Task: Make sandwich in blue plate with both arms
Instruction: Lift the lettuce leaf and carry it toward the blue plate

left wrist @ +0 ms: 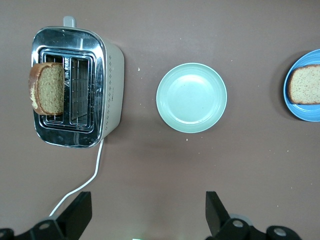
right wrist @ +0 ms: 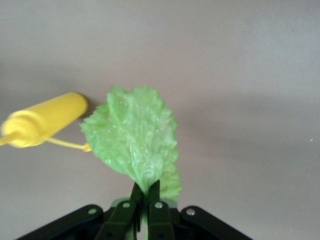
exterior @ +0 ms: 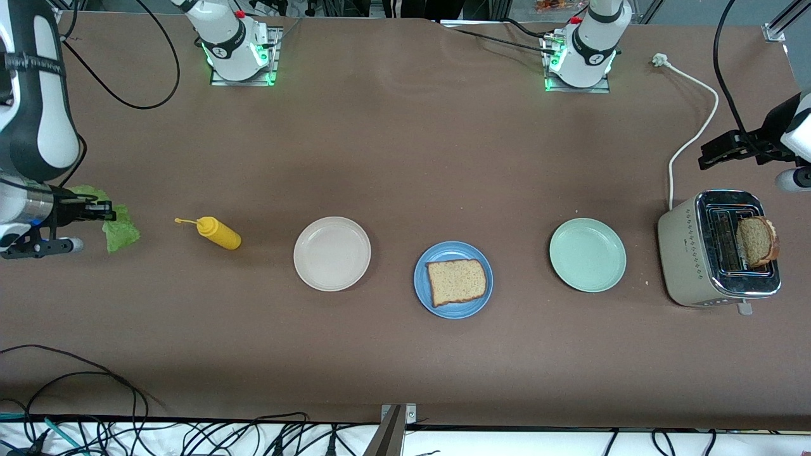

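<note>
One bread slice [exterior: 457, 282] lies flat in the blue plate [exterior: 423, 291], crust-top toward the left arm's end, awaiting filling. The right tool [right wrist: 145, 196] pinches a lettuce leaf [right wrist: 132, 137] by its stem (hanging lengthwise) over the table [exterior: 405, 158] near the mustard bottle [exterior: 218, 232]. The left tool [left wrist: 146, 212], spread wide and empty, hovers near the toaster [left wrist: 75, 85], whose second slice [left wrist: 48, 88] stands upright.

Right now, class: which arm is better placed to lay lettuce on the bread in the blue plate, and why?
The right: its claw already grips the lettuce. The left claw hangs open near the toaster.
</note>
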Tool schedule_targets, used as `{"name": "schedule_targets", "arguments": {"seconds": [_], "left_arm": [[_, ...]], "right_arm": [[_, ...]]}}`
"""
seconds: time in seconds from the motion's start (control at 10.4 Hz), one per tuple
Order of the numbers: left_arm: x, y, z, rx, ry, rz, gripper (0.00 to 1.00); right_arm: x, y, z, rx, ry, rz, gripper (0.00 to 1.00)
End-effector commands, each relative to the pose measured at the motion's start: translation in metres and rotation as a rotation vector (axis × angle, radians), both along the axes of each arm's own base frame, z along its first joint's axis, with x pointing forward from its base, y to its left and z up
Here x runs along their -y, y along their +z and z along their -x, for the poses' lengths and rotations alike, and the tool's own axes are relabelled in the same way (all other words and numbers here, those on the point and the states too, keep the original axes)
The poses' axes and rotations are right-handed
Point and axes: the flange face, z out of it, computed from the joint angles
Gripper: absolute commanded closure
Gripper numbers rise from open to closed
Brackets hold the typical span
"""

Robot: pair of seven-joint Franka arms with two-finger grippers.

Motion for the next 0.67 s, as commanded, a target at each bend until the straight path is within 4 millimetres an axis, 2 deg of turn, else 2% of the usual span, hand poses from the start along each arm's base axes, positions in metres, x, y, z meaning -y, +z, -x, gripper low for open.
{"name": "schedule_targets", "arguments": {"seconds": [0.0, 0.1, 0.29, 0.58], "left_arm": [[-0.002, 0.006, 0.002, 0.004, 0.009, -0.013, 0.00], [-0.002, 0.006, 0.002, 0.004, 0.009, -0.013, 0.00], [0.000, 0.007, 0.001, 0.005, 0.006, -0.013, 0.00], [-0.002, 0.006, 0.001, 0.004, 0.009, -0.013, 0.00]], "right_arm": [[-0.049, 0.064, -0.009, 0.021, 0.078, -0.036, 1.00], [-0.069, 0.083, -0.013, 0.043, 0.107, -0.044, 1.00], [-0.119, 0.104, -0.021, 0.097, 0.098, -0.054, 1.00], [-0.215, 0.141, -0.025, 0.174, 0.105, -0.100, 1.00]]}}
